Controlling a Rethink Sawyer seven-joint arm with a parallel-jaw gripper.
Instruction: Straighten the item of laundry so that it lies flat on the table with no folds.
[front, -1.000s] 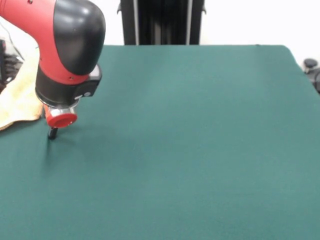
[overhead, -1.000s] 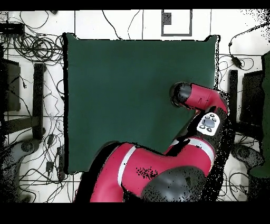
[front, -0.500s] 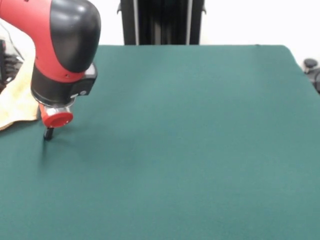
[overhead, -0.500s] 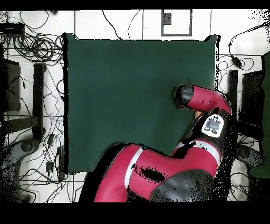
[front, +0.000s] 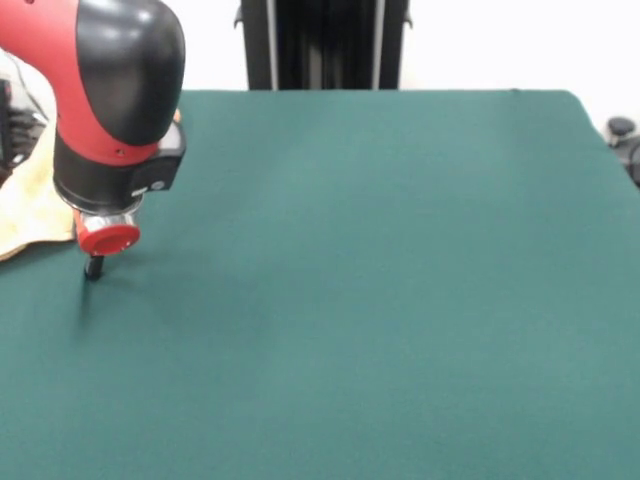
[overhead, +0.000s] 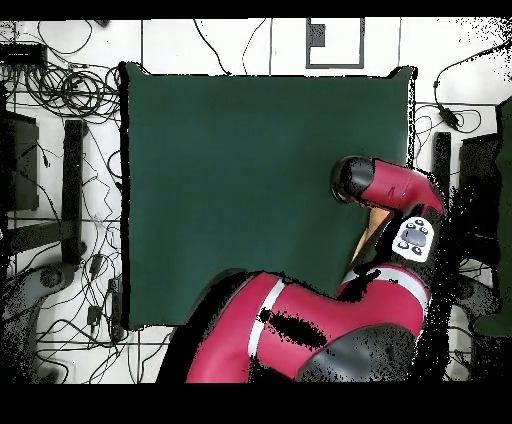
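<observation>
The item of laundry (front: 28, 205) is a tan towel lying rumpled at the left edge of the green table (front: 400, 250) in the front view, partly cut off by the frame and partly behind the arm. My gripper (front: 94, 268) hangs under the red and black wrist with its dark tip low over the cloth, just right of the towel's near edge. It holds nothing that I can see. Seen from overhead, the arm covers the gripper, and only a tan sliver of the towel (overhead: 374, 222) shows near the right edge of the table (overhead: 250, 180).
A black upright column (front: 320, 45) stands behind the table's far edge. A dark object (front: 622, 130) sits off the table's right side. From overhead, cables (overhead: 60, 90) and equipment lie on the floor around the table.
The arm and gripper have shifted a little to the left in the front view, closer to the towel. The towel has not moved.
</observation>
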